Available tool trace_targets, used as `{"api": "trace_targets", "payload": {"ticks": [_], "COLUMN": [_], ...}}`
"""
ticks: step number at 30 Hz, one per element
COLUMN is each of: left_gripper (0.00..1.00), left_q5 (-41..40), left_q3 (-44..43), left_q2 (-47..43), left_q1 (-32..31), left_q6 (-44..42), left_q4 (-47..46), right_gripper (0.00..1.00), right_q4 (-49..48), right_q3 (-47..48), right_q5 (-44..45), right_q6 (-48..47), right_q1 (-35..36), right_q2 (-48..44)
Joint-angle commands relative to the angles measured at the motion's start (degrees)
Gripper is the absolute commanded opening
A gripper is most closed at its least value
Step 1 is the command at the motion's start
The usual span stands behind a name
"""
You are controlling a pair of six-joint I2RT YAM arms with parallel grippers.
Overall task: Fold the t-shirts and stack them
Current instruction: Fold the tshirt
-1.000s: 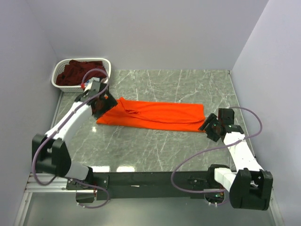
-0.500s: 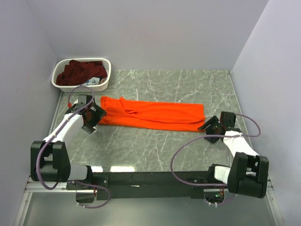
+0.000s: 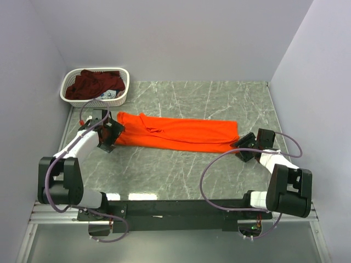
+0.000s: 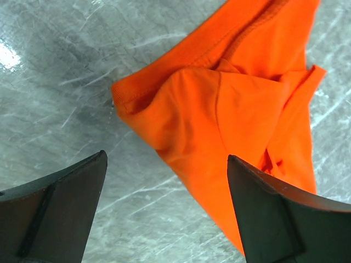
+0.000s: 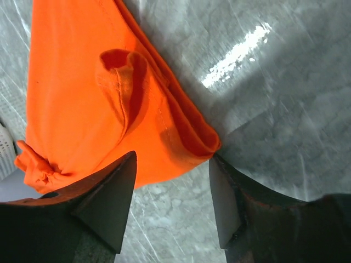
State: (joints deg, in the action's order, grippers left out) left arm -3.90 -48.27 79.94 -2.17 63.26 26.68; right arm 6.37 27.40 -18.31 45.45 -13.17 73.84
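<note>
1. The orange t-shirt point(image 3: 181, 134) lies flat on the bench point(image 3: 192, 181) as a long narrow band running from 9 o'clock to 3 o'clock. The collar end is toward 9. By its shape I judge the lengthwise folds are already in.
2. The maroon t-shirt point(image 3: 93, 85) is bunched in the white lattice basket point(image 3: 124, 92) at the bench's 10 o'clock corner, not yet touched.
3. The left fingers point(image 4: 60, 213) are spread wide and grasp nothing. They hang above the band's 9 o'clock end. In the left wrist view a layered shoulder corner sits in the gap ahead of them, with bare bench beneath.
4. The right fingers point(image 5: 104, 203) are parted and also grasp nothing. They sit at the band's 3 o'clock end, toward its near corner. In the right wrist view the doubled hem corner lies just beyond the gap, with a small raised pucker of cloth further in.
5. Step in hand, as I read it: lining both arms up on the two ends for the crosswise fold of the orange shirt.
6. Next move calls for:
   - bringing the fingers down over a corner until they straddle every layer, then pinching;
   - lifting only enough to clear the bench and carrying one end over toward the other.
7. Watch point: the corners are stacked edges. A shallow pinch may take the top layer alone and peel the band open.
8. Remaining after that: the maroon shirt, then stacking.
</note>
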Motion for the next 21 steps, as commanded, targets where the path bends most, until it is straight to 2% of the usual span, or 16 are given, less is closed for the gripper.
{"api": "trace_targets", "payload": {"ticks": [1,12,19,21], "left_gripper": [0.95,0.84,0.73,0.68], "left_q5": [-0.84,-2.34,-2.51,-2.78], "left_q3": [-0.51,1.25,3.09,4.06], "left_q2": [1.44,4.61,6.01,6.02], "left_q1": [0.33,1.56,2.0,2.0], "left_q6": [1.51,0.28,-1.04,-2.09], "left_q4": [-2.15,-4.35,-6.28,-7.77], "right_gripper": [0.62,0.54,0.43,0.39], "right_q4": [-0.39,0.4,1.36,1.54], "right_q3": [-1.56,-1.56,-1.65,-1.56], "right_q5": [1.96,2.66,3.19,3.45], "right_q6": [-0.19,-1.07,-1.77,-1.94], "right_q1": [-0.54,-0.98,-1.24,-1.33], "right_q2": [1.92,2.71,1.92,1.83]}}
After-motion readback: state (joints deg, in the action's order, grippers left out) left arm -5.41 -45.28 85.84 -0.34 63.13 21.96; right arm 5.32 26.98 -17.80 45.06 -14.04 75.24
